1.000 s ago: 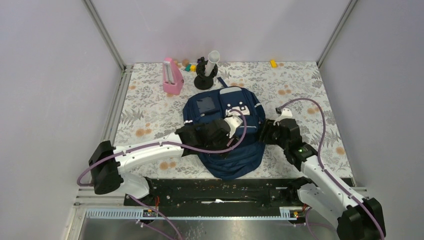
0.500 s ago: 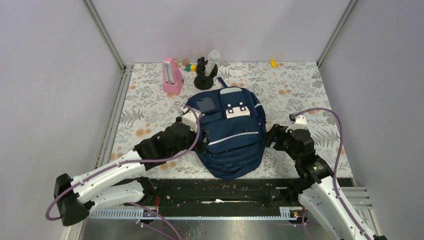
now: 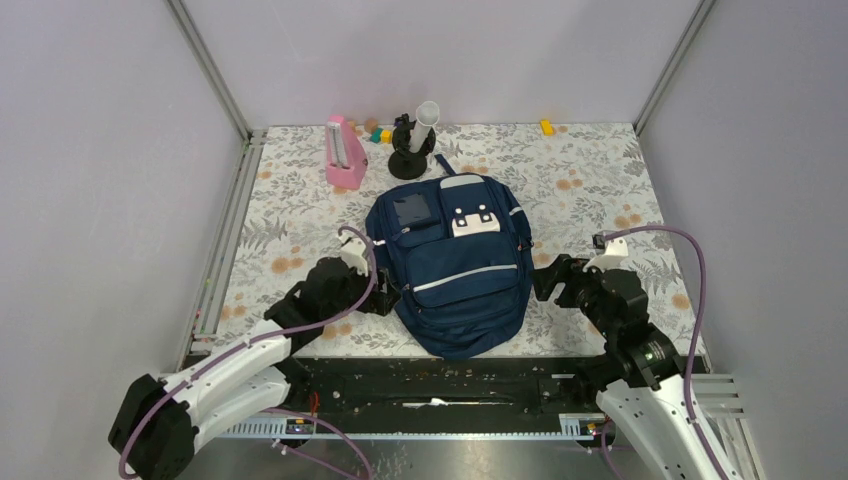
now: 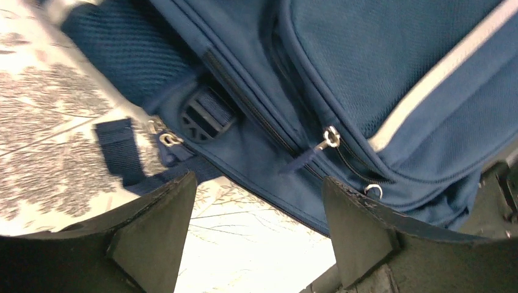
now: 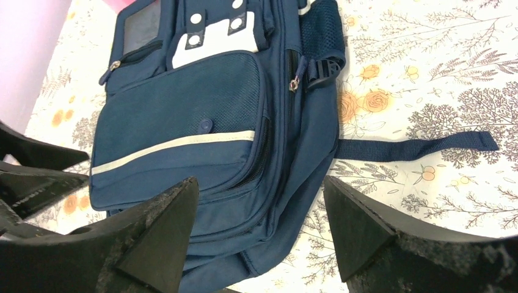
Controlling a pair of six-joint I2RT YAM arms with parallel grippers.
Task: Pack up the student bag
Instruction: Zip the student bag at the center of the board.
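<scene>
**Navy backpack lies flat between two open grippers**

The student bag [image 3: 458, 265], a large navy blue fabric backpack, lies front-up in the middle of the flower-printed tablecloth [image 3: 600, 180]. Its top points toward the far wall and its rounded bottom lies near the arms' bases. A white-grey patch [image 3: 475, 222] sits on the upper front, and a thin light stripe [image 3: 465, 277] crosses the lower pocket.

The left gripper [image 3: 385, 298] sits low at the bag's left side, just beside the fabric. Its fingers stand apart with nothing between them. From the left wrist camera, a silver zipper pull [image 4: 328, 138] and a black plastic buckle [image 4: 204, 116] lie just ahead of it.

The right gripper [image 3: 548, 280] is near the bag's right side, fingers likewise spread and empty. Its wrist camera looks across the whole front of the bag. That view also takes in a loose navy strap [image 5: 415, 148] lying flat on the cloth (trailing away from the bag's side).

Beyond the bag, by the far edge, stand a pink wedge-shaped case [image 3: 343, 153] and a black stand holding a white tube [image 3: 410, 150]. A small yellow block [image 3: 546, 126] lies well apart to the right.
</scene>
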